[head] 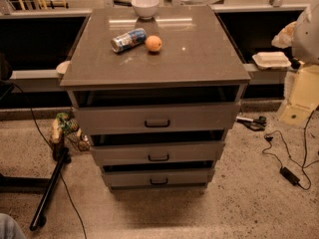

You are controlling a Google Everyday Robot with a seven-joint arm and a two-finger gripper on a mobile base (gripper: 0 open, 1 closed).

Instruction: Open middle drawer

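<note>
Camera view: my pincer shows at the right edge of this view, but I cannot tell whether it is wide, narrow or holding anything; the drawer lies at 8 o'clock from it. A pale rounded bulk (306, 31) sits at the 2 o'clock edge; it is part of my arm.

The grey cabinet (75, 78) stands square in front of me, with three drawer fronts stacked one under another. The middle drawer (199, 152) lies just below the centre of the view, toward 6 o'clock. Its small dark bar handle (158, 157) is at the middle of the front. The top drawer (204, 116) is directly above it at 12 o'clock, and the bottom drawer (189, 177) directly below at 6 o'clock. A dark gap runs above each front.

On the counter (199, 54), a can (128, 40) lies on its side with an orange (153, 43) just beside it at 3 o'clock. A white bowl (145, 6) stands near the far edge at 12 o'clock from them. A white lidded box (271, 59) rests on the ledge at 3 o'clock from the counter. A black cable (286, 153) trails over the floor at 4 o'clock.
</note>
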